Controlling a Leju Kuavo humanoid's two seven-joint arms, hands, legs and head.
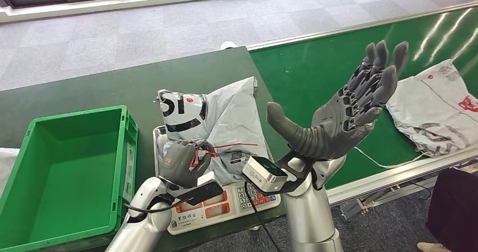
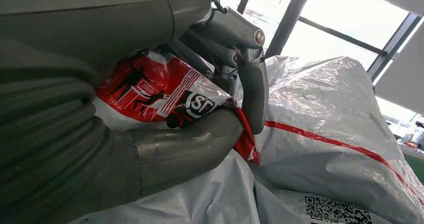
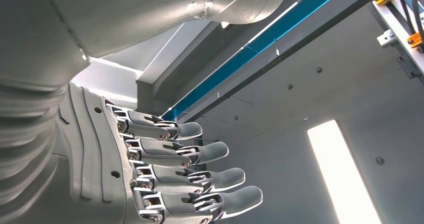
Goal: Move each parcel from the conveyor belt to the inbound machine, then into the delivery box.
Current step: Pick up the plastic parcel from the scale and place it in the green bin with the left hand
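The grey parcel [image 1: 225, 119] lies on the inbound machine [image 1: 225, 204], a weighing scale with a keypad, draped over its platform and spilling past the far edge onto the dark bench [image 1: 113, 88]. My left robot hand [image 1: 183, 163] grasps the parcel's near corner, thumb and fingers [image 2: 252, 91] pinching a crumpled red-and-white printed fold of the bag. My right robot hand [image 1: 352, 105] is raised just right of the scale, released, palm up with fingers straight and apart, holding nothing. Left of the scale, almost touching it, stands the green delivery box [image 1: 39, 178]. Right of the scale runs the green conveyor belt [image 1: 315, 66], and a second grey parcel [image 1: 437, 105] with red print rests on it, well apart from the scale.
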